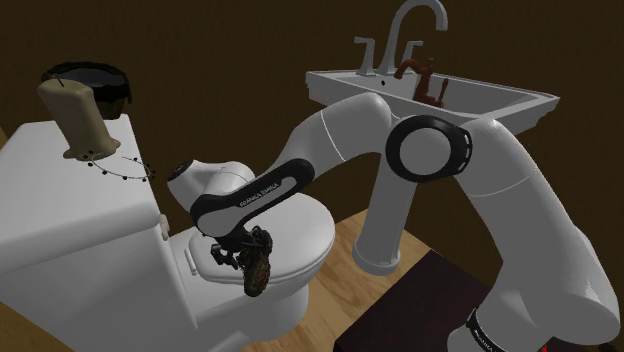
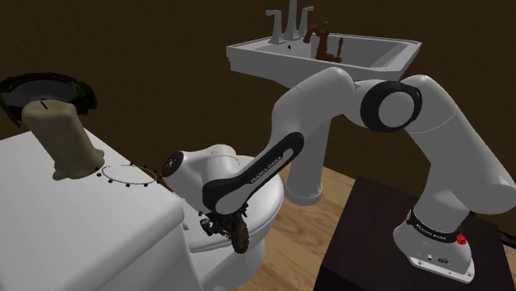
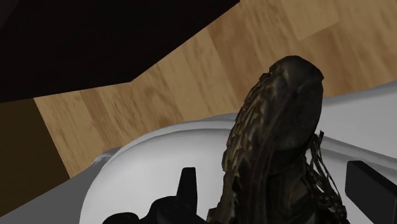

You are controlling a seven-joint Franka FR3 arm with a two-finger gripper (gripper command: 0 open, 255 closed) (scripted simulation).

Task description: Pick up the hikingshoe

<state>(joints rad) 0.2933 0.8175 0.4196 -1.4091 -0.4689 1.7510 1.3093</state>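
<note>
Dark brown laced hiking shoe [image 1: 257, 268] [image 2: 240, 234] [image 3: 280, 108] hangs toe-down in the all-black two-finger gripper [image 1: 235, 255] [image 2: 219, 225] [image 3: 278, 181], just above the front edge of the white toilet lid [image 1: 300, 235] [image 2: 269, 208]. It looks clear of the lid. In the wrist view the shoe stands between the two fingers [image 3: 188, 184]. The exact contact is hidden low in that view, but the claw looks clamped on the shoe's heel end. Below the shoe there is the lid's white curve, then light wood plank floor [image 3: 191, 76] [image 1: 350, 250].

White toilet tank top [image 1: 70, 220] [image 2: 74, 231] carries three things:
- a beige melted-looking candle [image 1: 80, 120] [image 2: 66, 140], upright near the back edge
- a dark round bowl [image 1: 100, 78] [image 2: 50, 87] behind the candle, at the back corner
- a thin beaded necklace [image 1: 125, 170] [image 2: 124, 175] by the front edge, just beside the candle's base

White pedestal sink [image 1: 480, 100] [image 2: 372, 58] stands well apart from the toilet, behind the arm. A grey metal faucet [image 1: 405, 30] [image 2: 289, 21] sits on its back rim, and a small brown object [image 1: 425, 80] [image 2: 322, 41] sits in the basin; what it is I cannot tell. Dark box stand [image 1: 410, 310] [image 2: 372, 231] sits on the floor beside the toilet.
</note>
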